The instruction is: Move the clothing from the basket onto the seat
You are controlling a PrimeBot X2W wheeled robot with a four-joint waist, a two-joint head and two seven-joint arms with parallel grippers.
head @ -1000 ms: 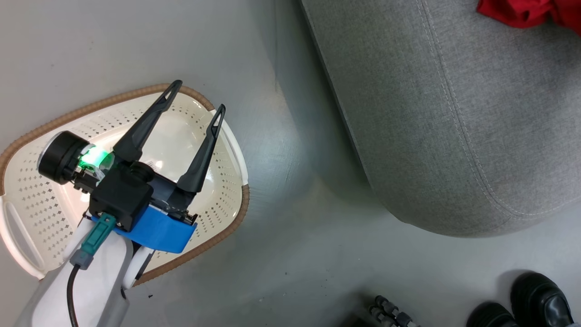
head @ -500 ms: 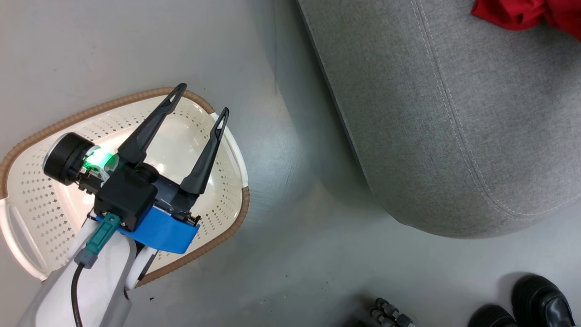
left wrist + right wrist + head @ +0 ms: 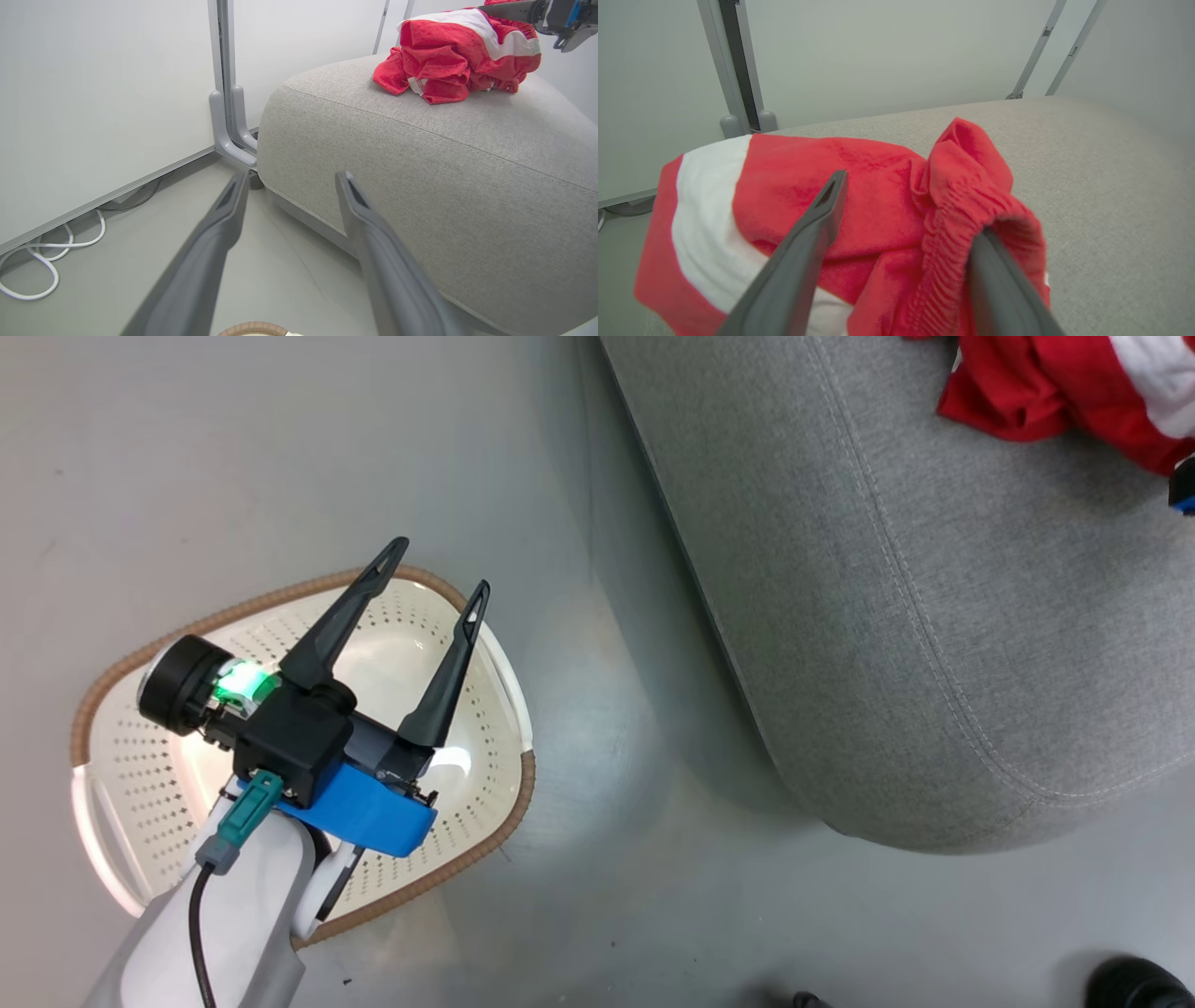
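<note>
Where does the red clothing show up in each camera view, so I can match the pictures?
Head view: the clothing at the top right corner, lying on the seat.
Left wrist view: clothing upper right, on top of the seat.
Right wrist view: clothing close up, centre to lower left, on the seat.
Shared landmark: the grey seat beneath it.

A: What's the clothing (image 3: 878, 186) made of?
B: Soft red cloth, matt, napped like towelling, with a white band.
A: And the seat (image 3: 934, 616)?
B: Grey woven upholstery, matt and slightly rough, with stitched seams.
A: The basket (image 3: 140, 775)?
B: Glossy cream plastic, perforated. Its rim (image 3: 289, 586) looks like brown weave. The floor (image 3: 607, 896) is smooth with a dull sheen, and the fingers (image 3: 453, 663) look like dark matt plastic.
</note>
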